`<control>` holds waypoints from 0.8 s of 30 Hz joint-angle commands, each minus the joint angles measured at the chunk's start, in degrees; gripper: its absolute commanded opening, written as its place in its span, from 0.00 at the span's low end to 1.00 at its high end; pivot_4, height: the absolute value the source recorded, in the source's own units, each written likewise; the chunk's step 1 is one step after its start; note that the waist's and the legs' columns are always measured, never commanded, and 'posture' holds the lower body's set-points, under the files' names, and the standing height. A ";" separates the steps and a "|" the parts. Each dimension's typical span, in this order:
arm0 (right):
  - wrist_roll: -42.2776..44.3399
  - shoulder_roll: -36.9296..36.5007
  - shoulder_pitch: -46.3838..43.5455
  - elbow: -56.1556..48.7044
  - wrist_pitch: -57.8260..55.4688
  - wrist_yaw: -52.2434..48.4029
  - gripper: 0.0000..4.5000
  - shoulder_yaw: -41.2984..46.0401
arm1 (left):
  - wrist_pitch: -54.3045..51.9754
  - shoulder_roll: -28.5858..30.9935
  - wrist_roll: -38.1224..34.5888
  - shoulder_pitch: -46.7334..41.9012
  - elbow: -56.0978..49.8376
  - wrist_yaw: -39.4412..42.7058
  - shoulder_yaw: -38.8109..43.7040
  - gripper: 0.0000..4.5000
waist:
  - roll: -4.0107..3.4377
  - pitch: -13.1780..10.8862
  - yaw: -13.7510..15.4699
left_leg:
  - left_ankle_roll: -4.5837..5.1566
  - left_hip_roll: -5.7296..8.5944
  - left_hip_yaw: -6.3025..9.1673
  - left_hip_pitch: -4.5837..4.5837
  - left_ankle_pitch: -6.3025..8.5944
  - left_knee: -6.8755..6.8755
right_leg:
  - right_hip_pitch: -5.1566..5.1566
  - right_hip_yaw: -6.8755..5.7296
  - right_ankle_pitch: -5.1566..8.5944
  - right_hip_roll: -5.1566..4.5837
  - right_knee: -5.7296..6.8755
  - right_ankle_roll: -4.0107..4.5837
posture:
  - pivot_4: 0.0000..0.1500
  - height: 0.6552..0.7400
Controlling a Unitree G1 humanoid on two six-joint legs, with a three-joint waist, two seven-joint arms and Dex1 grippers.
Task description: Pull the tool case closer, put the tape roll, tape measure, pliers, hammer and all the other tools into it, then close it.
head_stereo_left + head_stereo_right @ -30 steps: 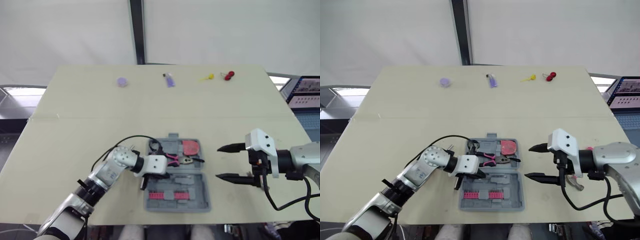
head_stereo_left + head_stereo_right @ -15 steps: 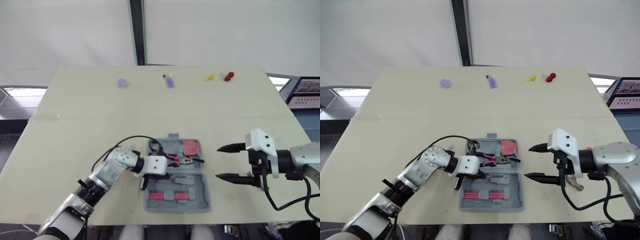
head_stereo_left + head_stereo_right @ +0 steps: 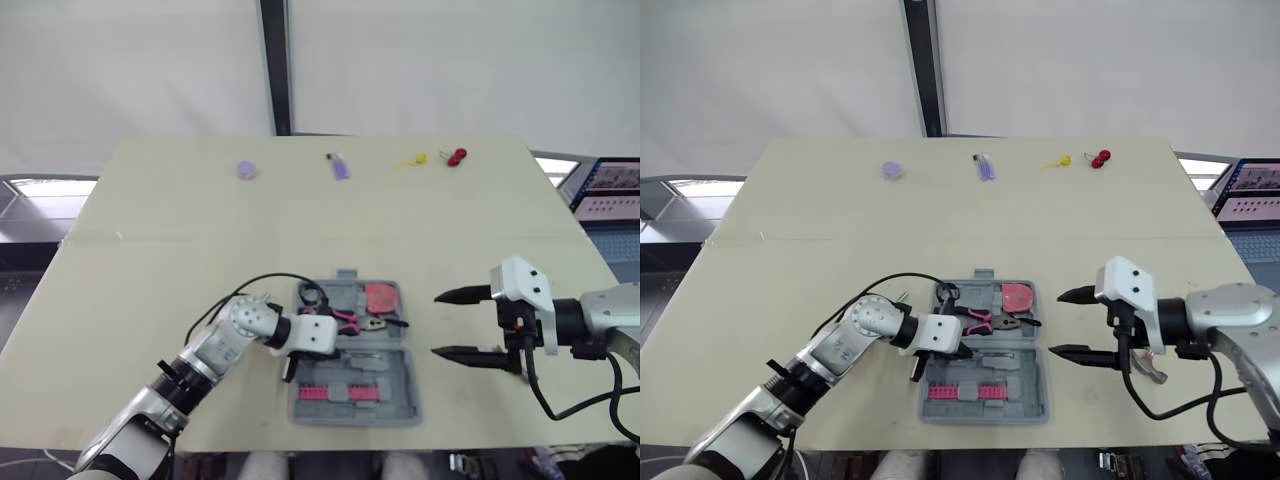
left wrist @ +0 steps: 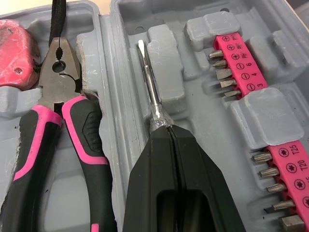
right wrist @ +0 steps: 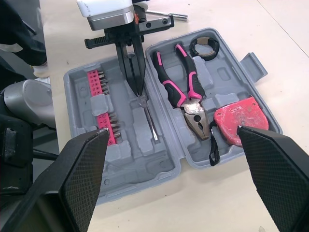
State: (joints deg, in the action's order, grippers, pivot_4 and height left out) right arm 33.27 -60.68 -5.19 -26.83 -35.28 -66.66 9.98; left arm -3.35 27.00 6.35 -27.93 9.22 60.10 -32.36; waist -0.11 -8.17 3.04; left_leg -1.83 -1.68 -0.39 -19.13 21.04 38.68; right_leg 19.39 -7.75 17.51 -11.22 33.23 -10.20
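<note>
Clamping the screwdriver [image 4: 147,77] inside the tool case [image 3: 400,372], the left gripper [image 4: 163,129] may seemingly drop it off-groove; right gripper [image 3: 436,324] hangs spread beside

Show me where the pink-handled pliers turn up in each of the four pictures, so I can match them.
Left eye view: pliers in the open tool case's far half.
Right eye view: pliers, same spot.
Left wrist view: pliers beside the screwdriver, head by the red tape measure.
Right wrist view: pliers mid-case, head towards the tape measure.
Shared landmark: the red tape measure by the pliers' head.
</note>
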 commanded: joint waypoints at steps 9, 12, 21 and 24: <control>0.87 -0.81 -0.32 -1.30 0.05 0.20 1.00 2.52 | -4.80 1.67 5.31 3.75 4.98 0.52 -3.71 0.01 | -0.01 0.02 0.00 | 0.00 0.00 0.00 0.00 0.00 -0.01 | 0.00 0.00 0.00 0.00 -0.03 0.00 | 1.00 1.00; 0.76 -0.85 -0.30 -1.07 0.21 0.08 1.00 2.54 | -5.68 0.77 1.48 3.95 2.47 0.77 -0.83 0.01 | -0.02 0.00 -0.09 | 0.00 0.00 0.00 -0.02 0.00 -0.01 | 0.01 0.00 0.00 0.00 -0.05 0.00 | 1.00 1.00; -0.02 -0.83 -2.33 0.91 1.10 -0.46 1.00 1.29 | -13.72 -2.45 -8.61 4.26 -6.85 1.58 6.93 0.01 | -0.04 -0.69 -0.21 | 0.01 0.00 -0.02 -0.22 0.01 -0.06 | 0.23 0.00 -0.01 0.00 -0.09 -0.01 | 1.00 1.00; -0.27 -0.90 -3.52 1.81 1.44 -0.83 1.00 0.78 | -16.11 -2.52 -10.84 4.11 -8.71 1.83 8.49 0.01 | -0.08 -1.00 -0.26 | 0.01 0.00 -0.03 -0.31 0.00 -0.05 | 0.32 0.00 -0.01 0.00 -0.08 -0.02 | 1.00 1.00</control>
State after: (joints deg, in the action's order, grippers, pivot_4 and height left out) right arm 32.94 -60.68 -7.94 -24.63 -34.89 -66.86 9.82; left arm -18.35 24.73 -2.36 -23.94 3.33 61.45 -25.29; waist -0.19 -9.16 2.78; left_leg -1.83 -1.68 -0.42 -19.46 21.04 38.64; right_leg 19.72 -7.75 17.49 -11.21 33.15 -10.23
